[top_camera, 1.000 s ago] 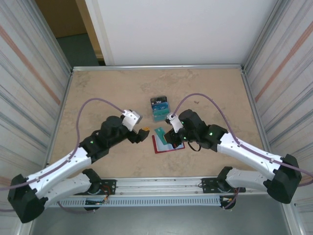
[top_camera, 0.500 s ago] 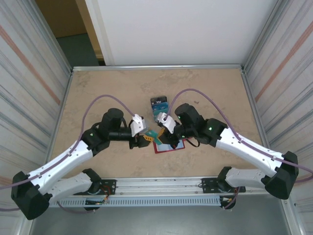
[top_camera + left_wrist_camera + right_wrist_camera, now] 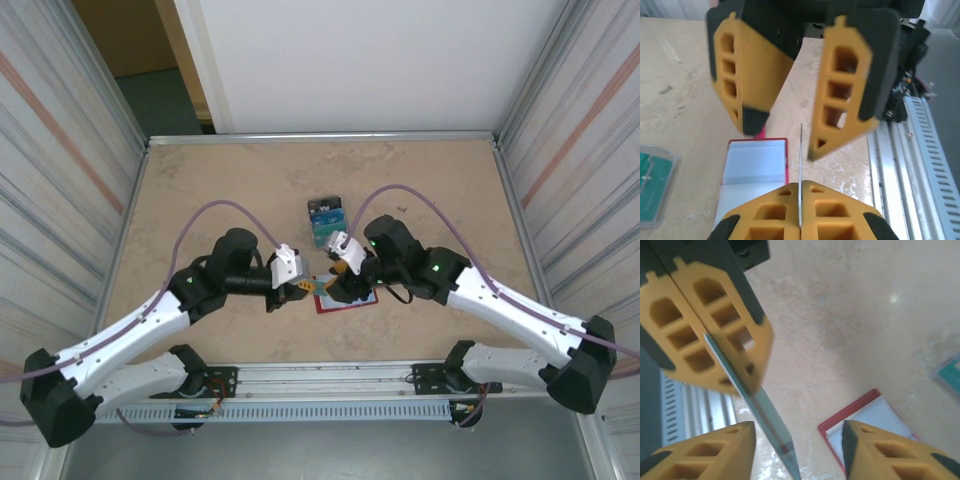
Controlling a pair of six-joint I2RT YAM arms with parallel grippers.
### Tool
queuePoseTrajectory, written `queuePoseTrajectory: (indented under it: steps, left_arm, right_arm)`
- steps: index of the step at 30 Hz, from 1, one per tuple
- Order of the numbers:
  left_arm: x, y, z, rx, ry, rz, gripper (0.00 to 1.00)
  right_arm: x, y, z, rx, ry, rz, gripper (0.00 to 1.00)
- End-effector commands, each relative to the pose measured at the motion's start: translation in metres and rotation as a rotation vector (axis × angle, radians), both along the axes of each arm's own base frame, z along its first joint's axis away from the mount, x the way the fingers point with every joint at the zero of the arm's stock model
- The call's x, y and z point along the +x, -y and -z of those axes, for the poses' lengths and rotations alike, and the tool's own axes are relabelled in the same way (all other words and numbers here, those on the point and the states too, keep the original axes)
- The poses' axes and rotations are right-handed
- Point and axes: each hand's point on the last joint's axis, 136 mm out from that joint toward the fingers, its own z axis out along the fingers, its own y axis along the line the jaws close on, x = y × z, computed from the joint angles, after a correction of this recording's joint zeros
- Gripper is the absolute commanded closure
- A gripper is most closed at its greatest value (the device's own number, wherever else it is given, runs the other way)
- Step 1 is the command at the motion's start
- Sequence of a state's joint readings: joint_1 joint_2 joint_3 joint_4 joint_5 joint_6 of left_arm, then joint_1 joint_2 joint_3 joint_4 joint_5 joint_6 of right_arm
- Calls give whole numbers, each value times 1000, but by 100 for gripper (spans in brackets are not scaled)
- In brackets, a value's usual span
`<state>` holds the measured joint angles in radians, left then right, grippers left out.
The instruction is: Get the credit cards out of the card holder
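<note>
One card is up off the table?
Yes — the left gripper (image 3: 800, 195) pinches a credit card (image 3: 771, 427) tight by its edge, above the open red card holder (image 3: 756, 162).
And the right gripper (image 3: 797, 440)?
Jaws parted, one finger on either side of that card — whether they touch it I cannot tell. The card pile (image 3: 326, 222) lies farther back on the table (image 3: 200, 190).

Teal card (image 3: 765, 425) edge-on in the closed left pincer (image 3: 738, 377), between the right pincer's (image 3: 797, 440) parted fingers, red card holder (image 3: 871, 415) beyond.
</note>
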<state>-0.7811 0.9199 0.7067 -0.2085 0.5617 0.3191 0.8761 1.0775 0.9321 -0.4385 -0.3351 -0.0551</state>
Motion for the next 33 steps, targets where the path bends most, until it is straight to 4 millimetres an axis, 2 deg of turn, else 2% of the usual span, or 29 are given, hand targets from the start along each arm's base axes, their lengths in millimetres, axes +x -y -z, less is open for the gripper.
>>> queuePoseTrajectory:
  steps: [1, 5, 8, 13, 18, 23, 24, 33]
  left_arm:
    - [19, -8, -24, -131, 36, -175, 100]
    - [28, -22, -41, -305, -15, -321, 100]
    - [31, -30, -52, -443, -71, -387, 100]
    - [27, -35, -68, -579, -133, -389, 100]
    - [18, -30, -87, -679, -187, -315, 100]
    - [14, -25, -88, -702, -226, -276, 100]
    - [14, -24, -87, -706, -235, -273, 100]
    - [11, -17, -88, -716, -259, -229, 100]
  right_arm:
    - [16, 4, -30, 166, 34, 106, 46]
    - [25, 18, -55, 361, 28, 200, 37]
    - [23, 19, -66, 502, -26, 187, 30]
    - [8, 6, -75, 616, -92, 67, 26]
    - [5, -7, -78, 652, -132, -10, 26]
    - [-3, -13, -90, 696, -123, -86, 32]
    - [-1, -17, -84, 684, -139, -90, 35]
    - [-10, -25, -88, 679, -133, -162, 62]
